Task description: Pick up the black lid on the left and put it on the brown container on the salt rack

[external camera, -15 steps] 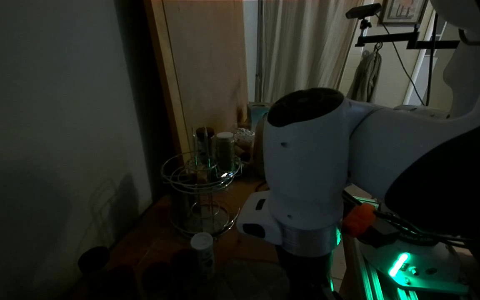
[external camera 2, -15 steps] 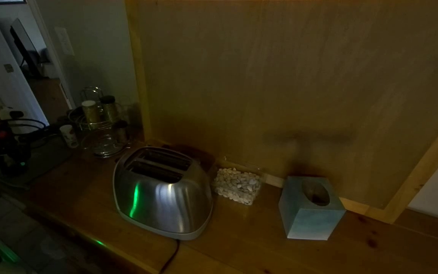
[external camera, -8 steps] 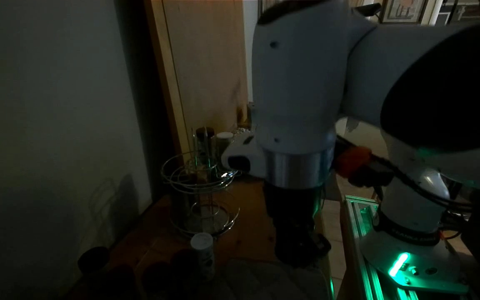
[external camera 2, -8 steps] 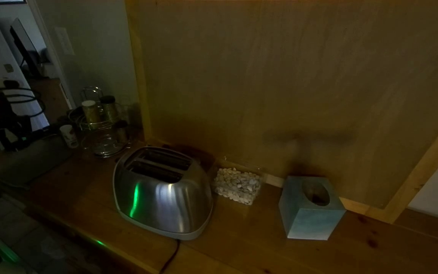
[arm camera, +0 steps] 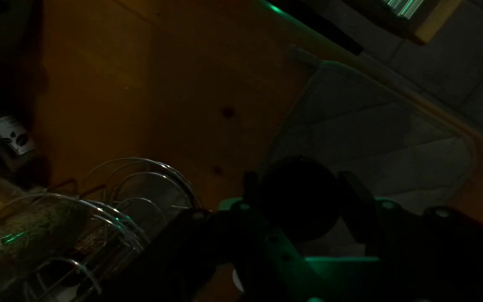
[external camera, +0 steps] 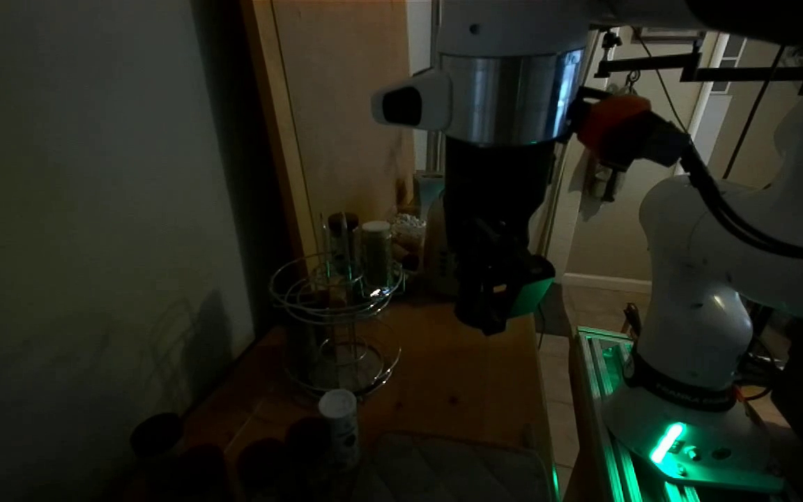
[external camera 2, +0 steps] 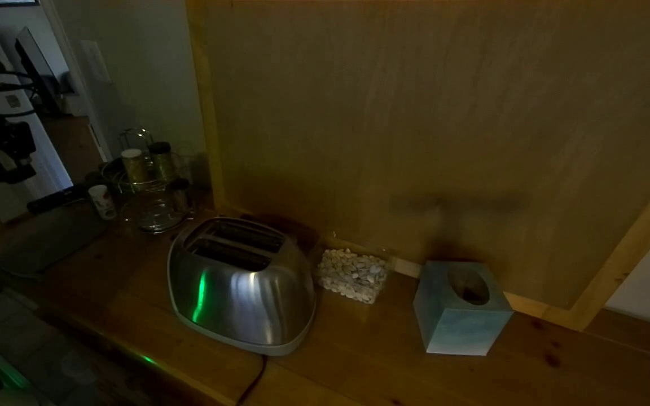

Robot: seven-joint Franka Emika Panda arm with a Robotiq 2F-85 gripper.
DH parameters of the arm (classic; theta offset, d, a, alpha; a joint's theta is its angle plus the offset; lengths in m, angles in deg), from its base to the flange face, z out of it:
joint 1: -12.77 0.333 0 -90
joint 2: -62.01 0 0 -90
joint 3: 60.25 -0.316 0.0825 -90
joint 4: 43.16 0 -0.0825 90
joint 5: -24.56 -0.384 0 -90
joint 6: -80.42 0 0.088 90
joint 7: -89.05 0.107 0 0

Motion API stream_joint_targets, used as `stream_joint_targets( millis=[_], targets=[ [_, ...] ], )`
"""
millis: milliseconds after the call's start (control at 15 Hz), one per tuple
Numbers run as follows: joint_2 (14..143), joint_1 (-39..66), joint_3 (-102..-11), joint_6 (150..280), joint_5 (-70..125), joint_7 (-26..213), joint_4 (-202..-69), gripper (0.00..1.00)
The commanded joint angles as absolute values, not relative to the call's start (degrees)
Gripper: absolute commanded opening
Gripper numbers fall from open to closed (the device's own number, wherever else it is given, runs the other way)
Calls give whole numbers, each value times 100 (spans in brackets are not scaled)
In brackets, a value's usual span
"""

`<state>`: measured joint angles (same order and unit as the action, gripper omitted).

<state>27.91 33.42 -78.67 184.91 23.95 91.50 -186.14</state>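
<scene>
My gripper (arm camera: 298,184) is partly open around a round black lid (arm camera: 300,199), held between its two fingertips in the wrist view. The gripper also shows dark in both exterior views (external camera: 492,317) (external camera 2: 12,166), raised above the counter; the lid is hard to make out there. The wire salt rack (external camera: 335,307) stands beside the gripper, toward the wall, and also shows at the lower left of the wrist view (arm camera: 153,167). A small brownish container (external camera: 339,293) seems to sit in its upper tier, partly hidden by wires; the dim light leaves its top unclear.
The rack holds a white-topped jar (external camera: 376,254) and a dark-topped jar (external camera 2: 162,160). A white shaker (external camera: 339,422) and dark jars (external camera: 157,436) stand before it. A grey mat (external camera: 450,467) lies at the counter edge. Beyond are a toaster (external camera 2: 240,293), pebble box (external camera 2: 353,276) and tissue box (external camera 2: 463,316).
The arm has lifted the gripper from low over the mat to well above the counter, at about the height of the rack's upper tier. The rack and jars have not moved.
</scene>
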Motion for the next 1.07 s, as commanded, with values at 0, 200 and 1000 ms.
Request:
stream_joint_targets(
  millis=[0, 200, 1000],
  targets=[
    [2802, 3172, -7795, 18494, 2465, 9269, -18574, 24],
    [2756, 2788, -7533, 18503, 2582, 9410, -18460, 24],
    [3595, 1794, -7302, 19014, 3387, 9895, -17498, 24]
  ],
)
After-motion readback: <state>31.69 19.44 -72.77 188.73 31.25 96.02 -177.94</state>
